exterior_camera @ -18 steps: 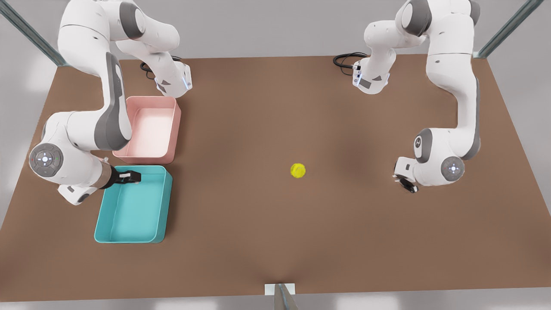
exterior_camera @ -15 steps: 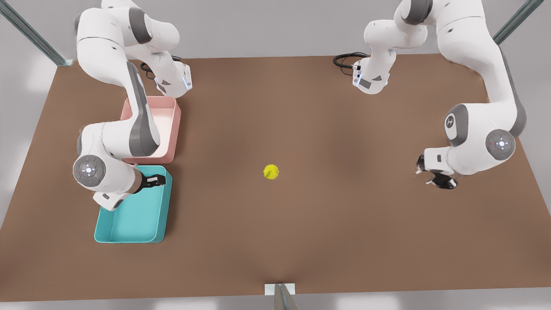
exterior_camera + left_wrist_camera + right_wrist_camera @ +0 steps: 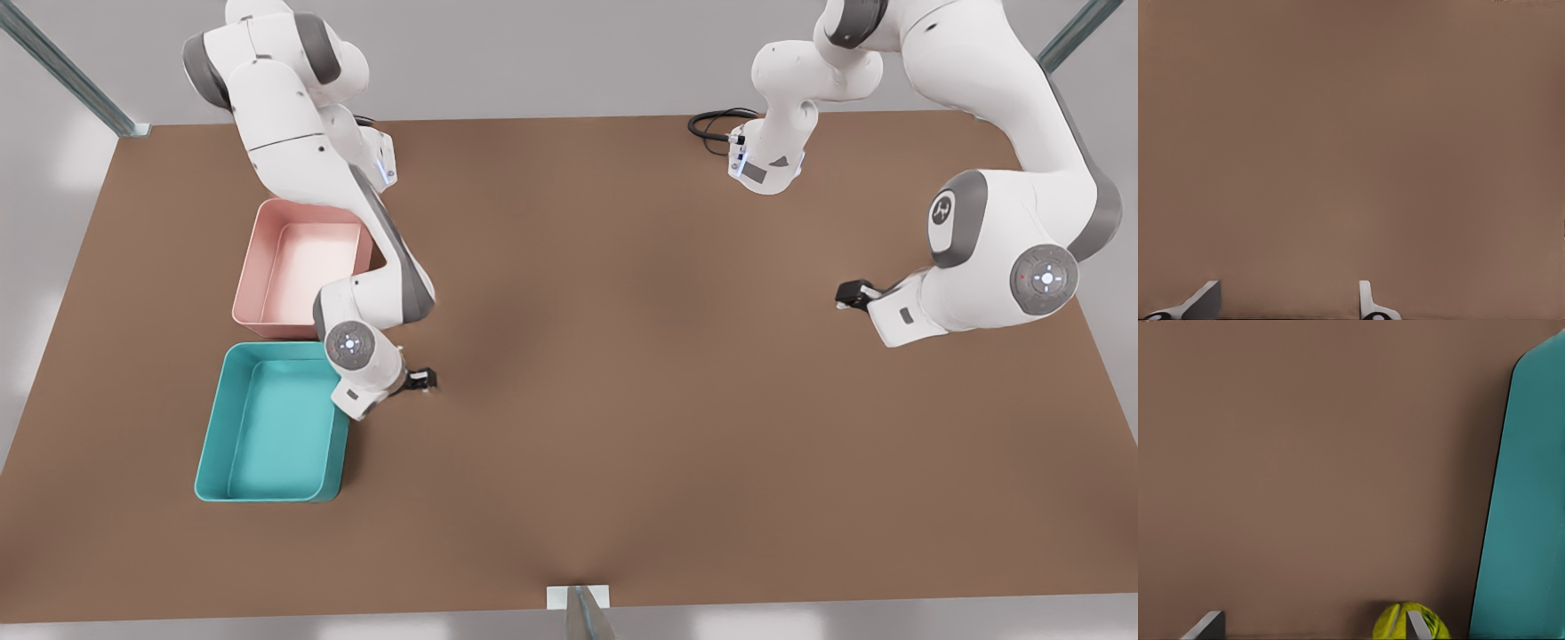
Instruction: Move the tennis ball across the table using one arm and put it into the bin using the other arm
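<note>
Yellow-green fuzzy tennis ball (image 3: 1393, 624) is across flat brown table (image 3: 622, 400), beside shallow teal plastic bin (image 3: 331, 480) lower left of front view, not yet in; right gripper (image 3: 1311, 621) spread w/ ball at one finger, left gripper (image 3: 846, 294) spread, idle at front view's right.

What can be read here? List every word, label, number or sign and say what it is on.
No readable words or numbers anywhere.
White emblem on the grey joint cover of the arm at the front view's right: a logo, not legible letters.
Bin, pink tray, tennis ball, table: no print seen.
Right hand beside the bin, left hand at the front view's right: unmarked.
</note>
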Controlling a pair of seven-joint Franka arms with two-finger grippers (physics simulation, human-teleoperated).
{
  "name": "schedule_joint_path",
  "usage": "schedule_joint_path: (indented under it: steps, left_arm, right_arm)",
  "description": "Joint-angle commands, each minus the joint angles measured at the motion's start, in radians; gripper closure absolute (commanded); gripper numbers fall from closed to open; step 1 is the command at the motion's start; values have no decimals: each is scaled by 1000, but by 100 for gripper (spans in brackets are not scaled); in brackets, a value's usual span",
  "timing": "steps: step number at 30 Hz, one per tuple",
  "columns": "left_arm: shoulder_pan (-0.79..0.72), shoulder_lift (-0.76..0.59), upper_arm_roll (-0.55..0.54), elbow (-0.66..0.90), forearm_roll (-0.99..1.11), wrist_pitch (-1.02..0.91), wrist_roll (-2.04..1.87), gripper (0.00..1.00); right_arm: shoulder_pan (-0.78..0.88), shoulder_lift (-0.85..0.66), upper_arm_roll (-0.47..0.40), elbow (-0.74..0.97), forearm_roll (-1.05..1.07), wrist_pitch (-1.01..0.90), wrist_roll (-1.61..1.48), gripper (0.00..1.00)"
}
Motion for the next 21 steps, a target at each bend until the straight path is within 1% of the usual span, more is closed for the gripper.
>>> schedule_joint_path:
  steps: [1, 3, 13, 16, 17, 21]
  left_arm:
    - [-1, 0, 0, 1, 0, -29, -439, 0]
    - [-1, 3, 0, 1, 0, -29, -439, 0]
    - [-4, 4, 0, 1, 0, -31, -441, 0]
    - [-4, 4, 0, 0, -1, -34, -441, 0]
    - [-5, 4, 0, 1, -1, -35, -441, 0]
    - [-5, 4, 0, -1, -1, -37, -442, 0]
  right_arm:
    - [-9, -28, -2, -46, 0, 157, 197, 0]
    - [-10, -37, -2, -69, 0, 157, 194, 0]
    - [-23, -34, -3, -72, -5, 155, 159, 0]
    - [-26, -65, -3, -164, -5, 125, -39, 0]
    - [-27, -68, -3, -180, -3, 121, -172, 0]
    - [-56, -48, -5, -164, -5, 120, -556, 0]
